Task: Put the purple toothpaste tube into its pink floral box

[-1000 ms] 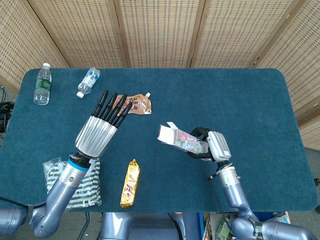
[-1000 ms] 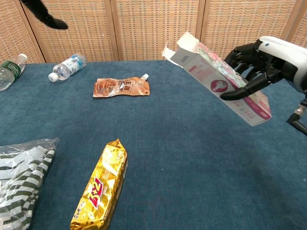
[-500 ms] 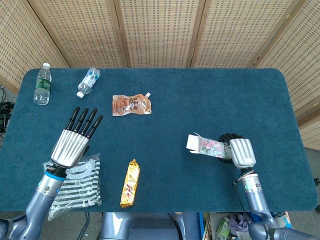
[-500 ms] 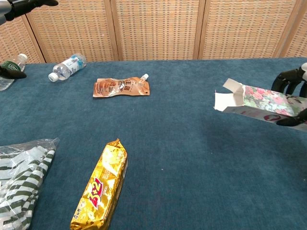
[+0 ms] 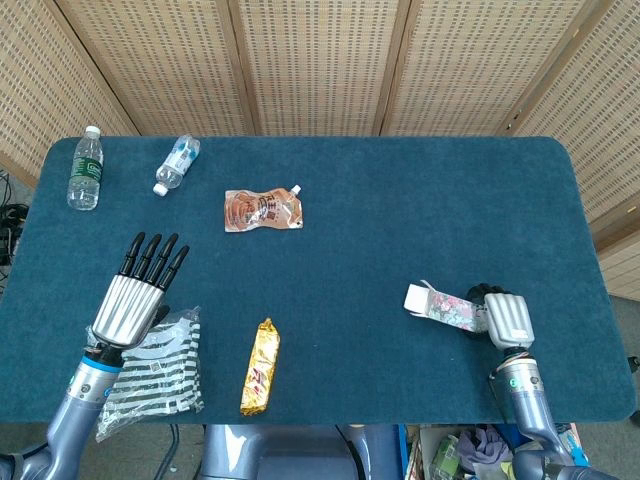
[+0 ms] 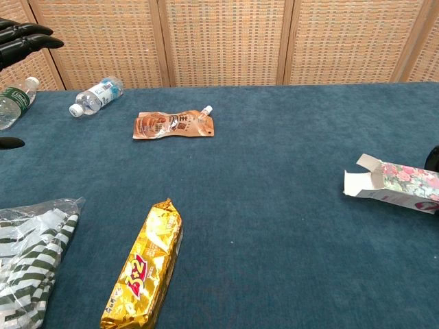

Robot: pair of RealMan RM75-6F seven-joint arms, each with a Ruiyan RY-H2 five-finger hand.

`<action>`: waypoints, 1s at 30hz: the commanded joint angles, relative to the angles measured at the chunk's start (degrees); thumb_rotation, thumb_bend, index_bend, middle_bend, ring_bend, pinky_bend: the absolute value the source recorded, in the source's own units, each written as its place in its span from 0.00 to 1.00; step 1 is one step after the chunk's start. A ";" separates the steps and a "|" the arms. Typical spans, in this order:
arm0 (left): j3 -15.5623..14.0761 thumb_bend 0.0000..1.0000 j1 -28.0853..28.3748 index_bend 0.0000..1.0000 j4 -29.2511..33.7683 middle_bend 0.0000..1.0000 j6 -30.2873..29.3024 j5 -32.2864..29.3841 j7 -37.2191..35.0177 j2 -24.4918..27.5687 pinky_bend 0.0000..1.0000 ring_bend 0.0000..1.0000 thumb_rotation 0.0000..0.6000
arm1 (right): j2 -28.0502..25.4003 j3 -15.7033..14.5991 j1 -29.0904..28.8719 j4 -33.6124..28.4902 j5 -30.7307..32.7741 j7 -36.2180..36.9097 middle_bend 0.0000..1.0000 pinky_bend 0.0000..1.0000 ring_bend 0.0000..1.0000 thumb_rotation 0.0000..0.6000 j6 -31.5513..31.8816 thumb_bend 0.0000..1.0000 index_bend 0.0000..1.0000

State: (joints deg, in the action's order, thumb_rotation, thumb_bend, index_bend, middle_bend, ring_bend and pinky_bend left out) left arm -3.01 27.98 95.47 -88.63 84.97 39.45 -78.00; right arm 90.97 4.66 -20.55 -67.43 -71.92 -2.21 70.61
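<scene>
Box (image 5: 441, 304) is gripped by the right hand (image 5: 500, 315), flaps open, low over the table (image 5: 420, 200). Left hand (image 5: 135, 297) is held empty, fingers spread

A long table (image 5: 420, 190) with rounded corners, covered in deep blue felt-like cloth, fills the space. Behind it stand folding screens (image 5: 320, 60) of pale woven cane in light wooden frames. The light is bright and even.

L hand (image 5: 135, 300) flat, fingers straight and apart, above the striped bag (image 5: 160, 365). R hand (image 5: 500, 316) grips the floral box (image 5: 445, 305).
</scene>
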 commanded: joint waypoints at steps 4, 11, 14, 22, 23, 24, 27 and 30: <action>0.05 0.04 -1.99 0.00 -1.83 0.00 -0.48 1.37 -2.71 -1.32 0.00 0.00 1.00 | 0.37 -0.62 0.61 0.13 0.27 0.48 0.13 0.28 0.12 1.00 -2.42 0.09 0.40; 0.52 0.04 -4.10 0.00 -3.03 0.00 -0.74 2.29 -5.52 -1.54 0.00 0.00 1.00 | -2.23 -1.05 0.65 -4.05 -0.83 -0.69 0.00 0.00 0.00 1.00 -3.87 0.09 0.09; 0.66 0.04 -5.15 0.00 -2.93 0.00 -0.96 2.61 -6.66 -1.22 0.00 0.00 1.00 | -3.59 -1.13 1.19 -6.50 -2.25 -2.20 0.00 0.00 0.00 1.00 -1.92 0.09 0.05; -0.49 0.04 -9.72 0.00 -0.01 0.00 -2.58 2.08 -9.13 1.10 0.00 0.00 1.00 | -6.93 -3.55 5.48 -11.53 -12.64 -7.79 0.00 0.00 0.00 1.00 12.22 0.09 0.04; -0.96 0.04 -10.68 0.00 0.31 0.00 -2.92 2.00 -9.84 1.43 0.00 0.00 1.00 | -7.38 -3.99 6.20 -11.57 -14.25 -8.49 0.00 0.00 0.00 1.00 14.23 0.09 0.04; -1.22 0.04 -11.16 0.00 0.39 0.00 -3.06 1.98 -10.28 1.59 0.00 0.00 1.00 | -7.62 -4.20 6.52 -11.52 -14.97 -8.72 0.00 0.00 0.00 1.00 15.08 0.09 0.04; -2.27 0.04 -13.17 0.00 -0.25 0.00 -3.96 2.26 -12.14 1.93 0.00 0.00 1.00 | -8.72 -5.07 7.70 -11.13 -17.05 -9.20 0.00 0.00 0.00 1.00 17.37 0.09 0.04; -3.01 0.04 -14.84 0.00 -1.94 0.00 -5.00 3.19 -13.66 1.79 0.00 0.00 1.00 | -10.07 -6.07 8.77 -10.57 -18.19 -9.12 0.00 0.00 0.00 1.00 18.25 0.09 0.04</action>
State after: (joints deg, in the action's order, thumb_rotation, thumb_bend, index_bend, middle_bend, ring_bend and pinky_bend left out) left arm -5.52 13.87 94.40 -92.97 87.62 26.68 -76.24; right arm 81.43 -0.90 -12.30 -78.19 -89.59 -11.11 88.48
